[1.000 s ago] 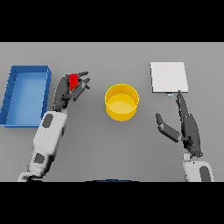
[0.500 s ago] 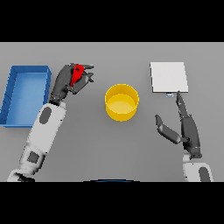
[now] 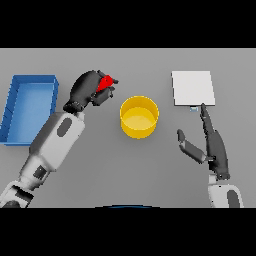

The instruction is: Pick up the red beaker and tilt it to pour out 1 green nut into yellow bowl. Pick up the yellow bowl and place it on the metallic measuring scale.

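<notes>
While left hand grips tilted red beaker beside yellow bowl; right hand open

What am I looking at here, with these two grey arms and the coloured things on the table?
This is a humanoid robot seen from its own head, looking down at a grey table. Its two white and grey arms end in dark hands. The left hand has its fingers curled round a small red beaker, held tilted, between a blue rectangular tray and a round yellow bowl. The right hand hangs open with straight fingers, just below a flat pale square metallic measuring scale. The bowl is empty; whether anything lies inside the beaker cannot be made out.
</notes>
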